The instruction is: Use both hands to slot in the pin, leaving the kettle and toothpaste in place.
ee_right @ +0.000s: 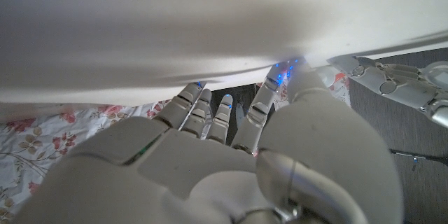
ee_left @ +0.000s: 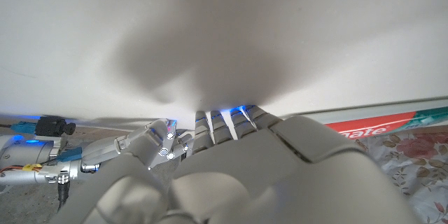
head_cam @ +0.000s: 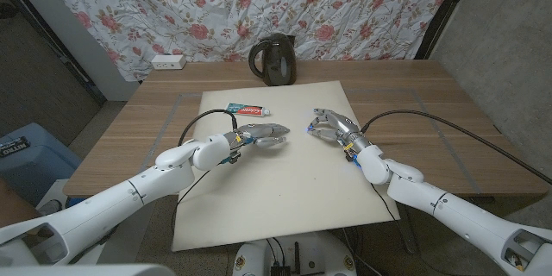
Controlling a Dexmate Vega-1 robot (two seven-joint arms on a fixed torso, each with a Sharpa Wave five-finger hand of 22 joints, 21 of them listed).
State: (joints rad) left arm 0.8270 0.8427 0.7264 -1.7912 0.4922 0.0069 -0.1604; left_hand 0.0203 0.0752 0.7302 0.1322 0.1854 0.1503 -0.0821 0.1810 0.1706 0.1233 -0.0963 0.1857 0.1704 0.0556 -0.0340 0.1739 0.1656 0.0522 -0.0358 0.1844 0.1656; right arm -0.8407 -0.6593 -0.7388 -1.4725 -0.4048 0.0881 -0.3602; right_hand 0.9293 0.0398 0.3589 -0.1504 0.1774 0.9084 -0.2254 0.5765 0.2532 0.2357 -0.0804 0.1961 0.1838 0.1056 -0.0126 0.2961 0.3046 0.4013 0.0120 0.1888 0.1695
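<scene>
Though no pin is discernible, I judge it small, stiff, best pinched at its shank; my left hand (head_cam: pixel 261 134) and right hand (head_cam: pixel 332 127) hover over the white mat (head_cam: pixel 285 191), grips indeterminate.

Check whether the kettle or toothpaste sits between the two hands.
Nothing visible does. Only bare white mat separates the left hand from the right hand. The toothpaste lies just beyond the left hand, the kettle farther back.

Wooden table (head_cam: pixel 431 95) under a white mat (head_cam: pixel 285 181); floral curtain (head_cam: pixel 345 9) behind; white power strip (head_cam: pixel 168 62) at the far left edge; blue bin (head_cam: pixel 21 159) on the floor.
</scene>
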